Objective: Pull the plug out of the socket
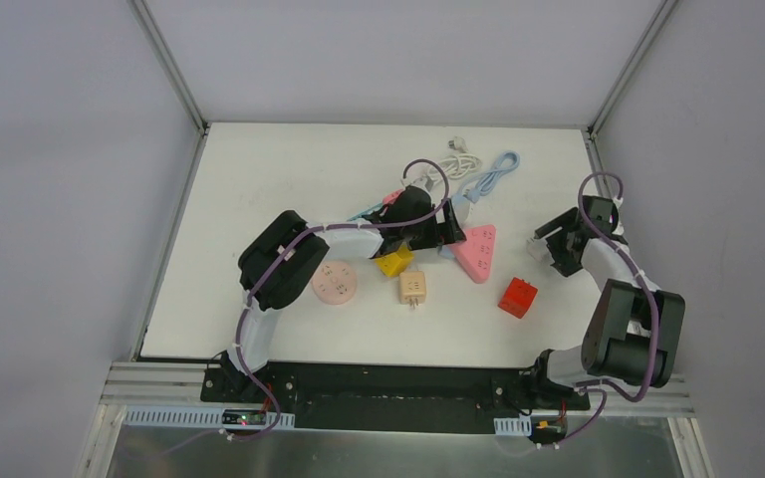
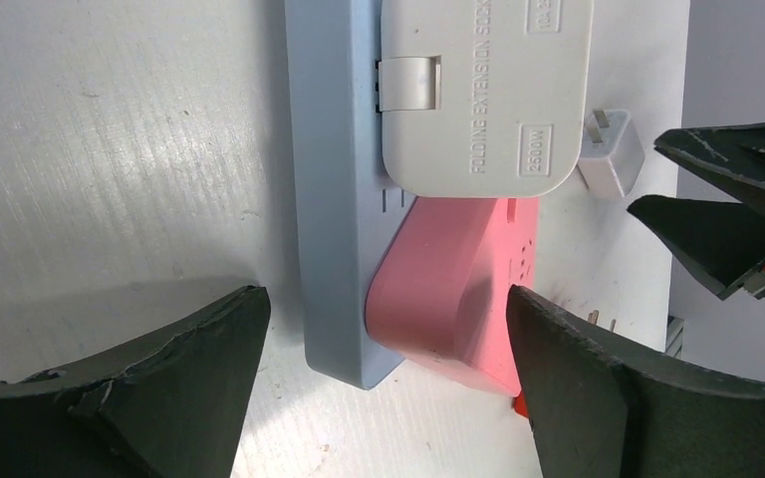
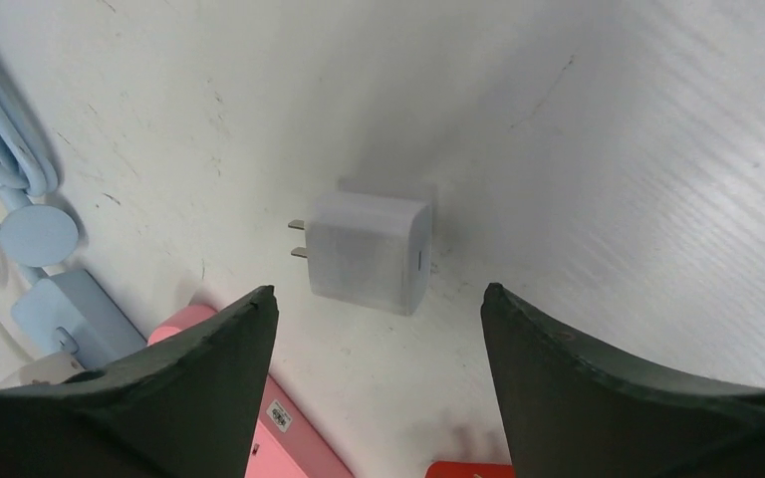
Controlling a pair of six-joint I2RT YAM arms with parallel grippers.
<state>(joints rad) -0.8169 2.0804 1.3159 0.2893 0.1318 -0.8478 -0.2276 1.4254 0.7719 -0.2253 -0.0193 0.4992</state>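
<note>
**Item 1: left arm.** It rises from its base at 7 o'clock of the table (image 1: 259, 179). The elbow is bent and the forearm stretches toward 2 o'clock, reaching the table's centre.
- Left gripper (image 2: 386, 297): fingers spread wide, holding nothing.
- It straddles the near end of the blue power strip (image 2: 329, 199) and the pink socket (image 2: 448, 289) pressed against it.
- Whether the 3 o'clock finger touches the pink socket cannot be told.
- A white folding extension socket (image 2: 483, 90) sits on the strip at 12 o'clock.

**Item 2: right arm.** Its base is at 5 o'clock. The arm is folded upright, with the wrist near the table's 3 o'clock edge, turned toward 9 o'clock.
- Right gripper (image 3: 379, 291): fingers spread, gripping nothing.

**Item 3: plug (image 3: 371, 251).** A white cube charger, lying flat on the table and free of every socket.
- In the right wrist view its prongs point to 9 o'clock.
- It lies just at 12 o'clock of the gap between the right fingers, touching neither.
- In the left wrist view it lies at 2 o'clock of the pink socket, apart from it.

**Item 4: loose adapters.** A yellow cube (image 1: 393, 262), a beige cube (image 1: 413, 289) and a red cube (image 1: 518, 297) lie toward 6 o'clock of the sockets.
</note>
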